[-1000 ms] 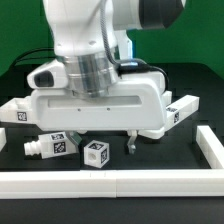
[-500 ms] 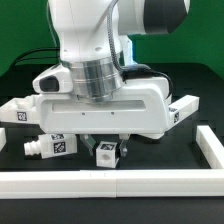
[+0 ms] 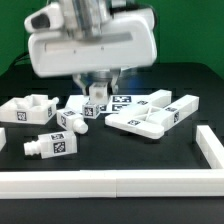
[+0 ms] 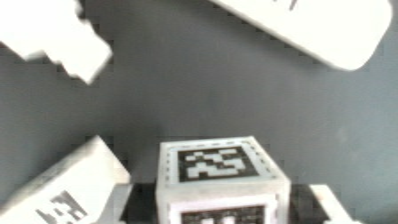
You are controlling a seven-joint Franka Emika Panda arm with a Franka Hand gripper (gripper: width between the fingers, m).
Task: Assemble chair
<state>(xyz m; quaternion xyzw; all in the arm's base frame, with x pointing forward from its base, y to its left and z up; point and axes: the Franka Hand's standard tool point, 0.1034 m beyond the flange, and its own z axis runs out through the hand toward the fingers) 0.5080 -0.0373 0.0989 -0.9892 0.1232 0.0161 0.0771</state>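
The chair is in loose white tagged parts on the black table. My gripper (image 3: 95, 96) is shut on a small white cube block (image 3: 96, 108) and holds it well above the table, between the other parts. In the wrist view the block (image 4: 217, 172) sits between my dark fingers (image 4: 313, 203), with its tagged face showing. A pegged leg (image 3: 52, 145) lies at the front on the exterior view's left. A second leg (image 3: 72, 119) lies just left of the held block. Flat slabs (image 3: 150, 116) lie on the right.
A chunky white part (image 3: 25, 108) rests at the exterior view's left. A long plain white rail (image 3: 110, 184) runs along the front and turns up the right side (image 3: 210, 146). In the wrist view, white parts (image 4: 302, 30) lie beyond the block.
The jaws closed on the cube block near the front rail. The arm then rose and carried it back toward the middle of the parts.
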